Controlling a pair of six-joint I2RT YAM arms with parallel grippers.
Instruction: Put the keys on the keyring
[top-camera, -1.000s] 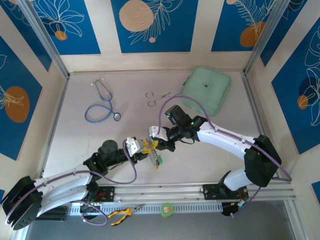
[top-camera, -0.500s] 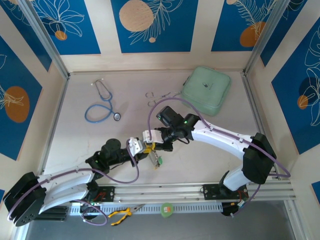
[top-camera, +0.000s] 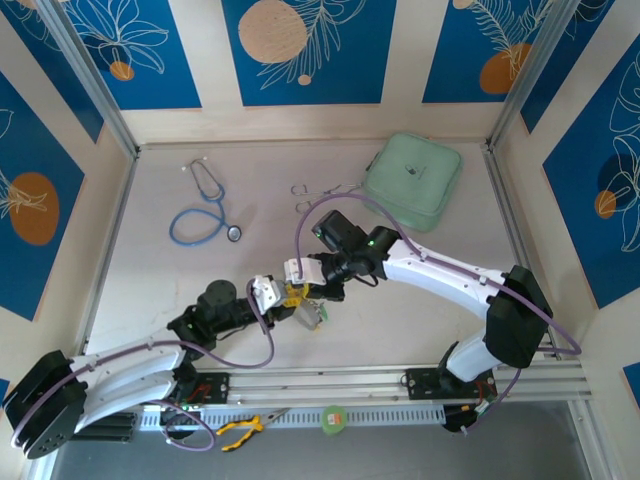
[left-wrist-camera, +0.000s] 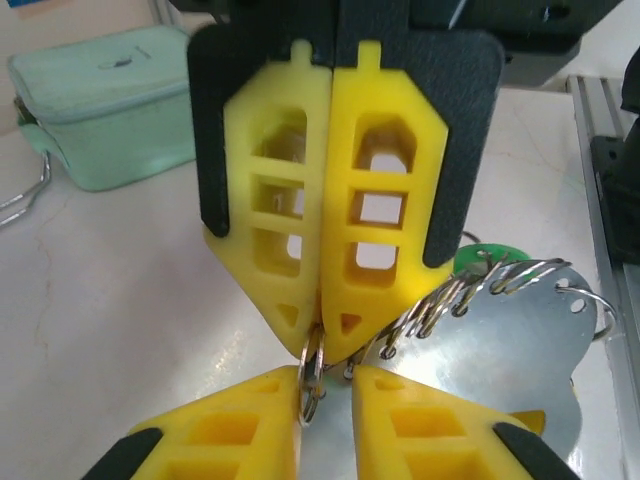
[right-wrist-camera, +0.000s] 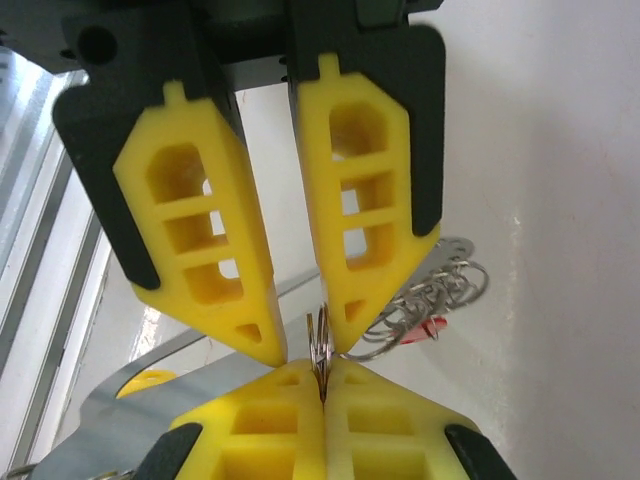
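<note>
1. Being clamped by the closed fingers of the right gripper (right-wrist-camera: 322, 378), a small split ring (right-wrist-camera: 320, 345) is found near-left of the mint-green case (top-camera: 412, 180).
2. The fingers of the left gripper (left-wrist-camera: 326, 380) are parted around it.
3. A metal plate strung with more rings hangs there too.

Left gripper (left-wrist-camera: 325, 400), right gripper (right-wrist-camera: 322, 390) met at small metal ring (right-wrist-camera: 320, 345), front centre; stethoscope (top-camera: 205, 205), forceps (top-camera: 320, 192), green case (top-camera: 412, 180) lined back; tabletop (top-camera: 160, 280) between open.
</note>
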